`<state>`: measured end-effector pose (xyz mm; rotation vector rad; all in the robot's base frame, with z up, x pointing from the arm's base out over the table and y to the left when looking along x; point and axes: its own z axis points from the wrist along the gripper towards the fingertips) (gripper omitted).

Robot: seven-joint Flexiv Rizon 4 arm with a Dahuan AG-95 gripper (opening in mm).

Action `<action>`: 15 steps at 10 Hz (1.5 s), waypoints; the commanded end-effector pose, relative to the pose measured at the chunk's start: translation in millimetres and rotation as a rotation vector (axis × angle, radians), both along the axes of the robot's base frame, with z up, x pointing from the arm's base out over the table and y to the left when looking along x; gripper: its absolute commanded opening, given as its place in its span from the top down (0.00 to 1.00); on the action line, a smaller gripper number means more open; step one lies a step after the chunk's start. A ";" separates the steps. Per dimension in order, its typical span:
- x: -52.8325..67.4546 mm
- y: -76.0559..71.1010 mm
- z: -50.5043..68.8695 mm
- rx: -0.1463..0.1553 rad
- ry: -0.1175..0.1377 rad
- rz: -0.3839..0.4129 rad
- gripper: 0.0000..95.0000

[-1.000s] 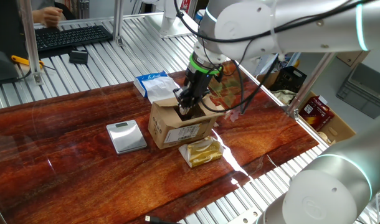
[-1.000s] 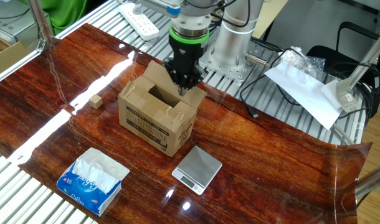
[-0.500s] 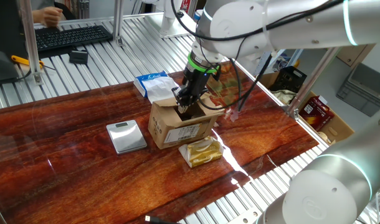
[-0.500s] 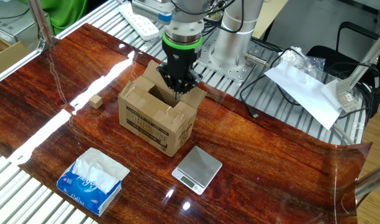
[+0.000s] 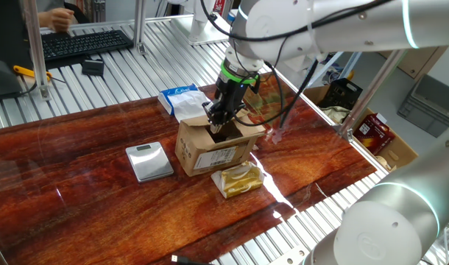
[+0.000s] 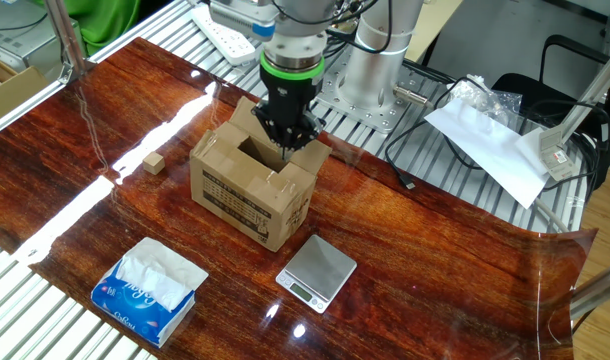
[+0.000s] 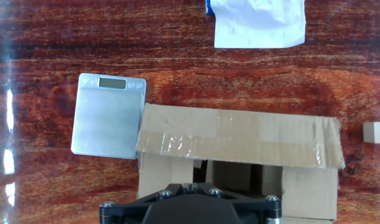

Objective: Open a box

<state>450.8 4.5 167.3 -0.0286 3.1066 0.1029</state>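
The tool (image 6: pixel 286 146) pointed straight down with its fingers pressed together, pinching nothing, its tip just above the open top of the box (image 6: pixel 253 187), which sat directly beneath it on the table (image 6: pixel 425 250). Compared with a second earlier, the tool had shifted slightly sideways, from near the box's edge closest to the arm's base toward the middle of the opening, and had then held still over the last half second; the box itself had not moved. One taped flap (image 7: pixel 240 138) lay folded outward in the hand view, just ahead of the tool, and other flaps stood up around it. That suggested the box was largely open, with the tool holding still above the opening.
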 end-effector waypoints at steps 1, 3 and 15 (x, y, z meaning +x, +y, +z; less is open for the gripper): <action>0.0 0.1 -0.4 -0.008 -0.015 -0.008 1.00; 0.0 0.1 -0.4 -0.014 -0.011 -0.027 1.00; 0.0 0.1 -0.4 -0.046 -0.032 -0.065 1.00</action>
